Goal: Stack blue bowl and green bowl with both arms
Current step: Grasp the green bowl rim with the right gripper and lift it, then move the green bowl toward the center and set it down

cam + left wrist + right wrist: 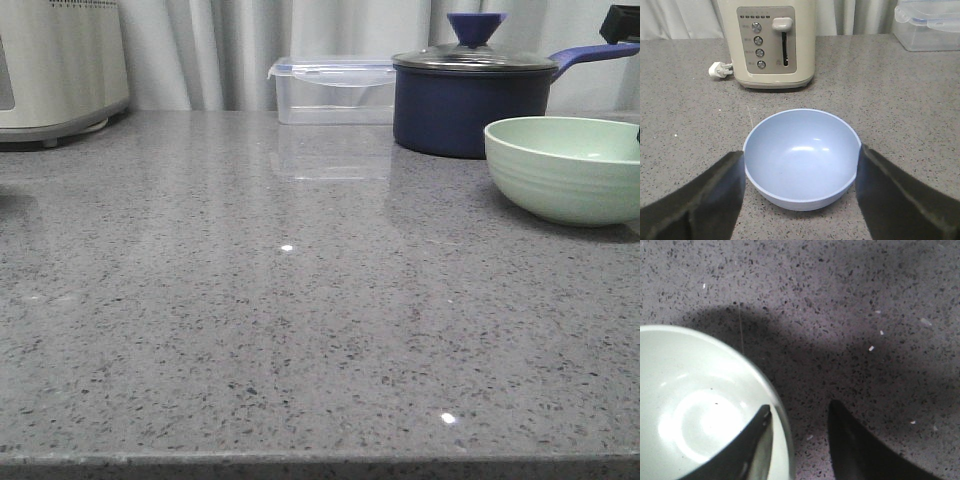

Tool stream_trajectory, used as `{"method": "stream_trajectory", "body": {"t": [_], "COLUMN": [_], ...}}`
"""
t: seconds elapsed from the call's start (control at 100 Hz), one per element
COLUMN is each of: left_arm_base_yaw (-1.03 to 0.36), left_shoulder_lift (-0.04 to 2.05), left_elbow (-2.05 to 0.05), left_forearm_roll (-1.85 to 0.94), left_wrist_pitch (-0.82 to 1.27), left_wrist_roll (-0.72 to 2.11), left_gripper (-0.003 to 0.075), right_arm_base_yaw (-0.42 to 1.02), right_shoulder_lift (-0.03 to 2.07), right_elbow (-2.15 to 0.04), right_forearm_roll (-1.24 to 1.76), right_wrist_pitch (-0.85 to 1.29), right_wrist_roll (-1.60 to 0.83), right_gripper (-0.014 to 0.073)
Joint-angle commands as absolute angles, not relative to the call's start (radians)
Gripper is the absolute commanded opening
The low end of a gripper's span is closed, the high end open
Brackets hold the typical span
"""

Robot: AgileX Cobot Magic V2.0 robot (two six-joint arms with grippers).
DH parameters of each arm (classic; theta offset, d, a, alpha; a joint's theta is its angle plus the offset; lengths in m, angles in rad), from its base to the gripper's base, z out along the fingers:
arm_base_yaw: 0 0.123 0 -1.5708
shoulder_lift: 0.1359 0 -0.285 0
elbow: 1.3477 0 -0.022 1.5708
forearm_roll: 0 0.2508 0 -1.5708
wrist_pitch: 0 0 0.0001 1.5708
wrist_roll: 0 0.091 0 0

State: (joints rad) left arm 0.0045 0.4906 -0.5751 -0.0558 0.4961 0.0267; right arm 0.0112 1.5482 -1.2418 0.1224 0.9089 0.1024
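Note:
The green bowl (567, 166) stands upright on the grey counter at the right, in front of the saucepan. In the right wrist view my right gripper (799, 412) is open and straddles the green bowl's (695, 405) rim, one finger inside the bowl, the other outside over the counter. The blue bowl (802, 156) shows only in the left wrist view, upright on the counter in front of a toaster. My left gripper (801, 162) is part open, held well above the counter and short of the blue bowl. Neither gripper shows clearly in the front view.
A dark navy lidded saucepan (470, 95) stands behind the green bowl, its handle pointing right. A clear plastic lidded box (335, 90) sits at the back centre. A cream toaster (60, 65) stands at the back left, also in the left wrist view (771, 42), its white plug (719, 70) beside it.

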Motion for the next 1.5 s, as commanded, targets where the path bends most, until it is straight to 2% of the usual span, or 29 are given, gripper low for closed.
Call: {"method": "stream_trajectory", "body": {"t": [0.0,0.37,0.65,0.87,1.16,1.49], "left_arm_base_yaw": [0.004,0.004,0.004,0.004,0.004,0.004], "left_shoulder_lift": [0.499,0.499,0.499,0.499,0.499,0.499], "left_elbow": [-0.615,-0.615,-0.615,-0.615,-0.615,-0.615], "left_forearm_roll": [-0.063,-0.063,-0.063,-0.063,-0.063,-0.063], "left_wrist_pitch": [0.419,0.419,0.419,0.419,0.419,0.419], "left_wrist_roll": [0.021,0.021,0.021,0.021,0.021,0.021], "left_gripper": [0.0447,0.044,0.044,0.044,0.044,0.044], "right_arm_base_yaw": [0.009,0.009,0.031,0.164,0.375,0.438], "right_shoulder_lift": [1.515,1.515,1.513,1.522,1.64,1.732], "right_elbow": [-1.276,-1.276,-1.364,-1.43,-1.509,-1.569], "right_forearm_roll": [0.13,0.13,0.167,0.182,0.206,0.207], "right_wrist_pitch": [0.876,0.877,0.917,0.914,0.869,0.869], "right_wrist_roll": [0.095,0.095,0.065,0.061,0.061,0.061], "right_gripper": [0.0212,-0.0086,-0.008,-0.008,-0.008,-0.0075]}}
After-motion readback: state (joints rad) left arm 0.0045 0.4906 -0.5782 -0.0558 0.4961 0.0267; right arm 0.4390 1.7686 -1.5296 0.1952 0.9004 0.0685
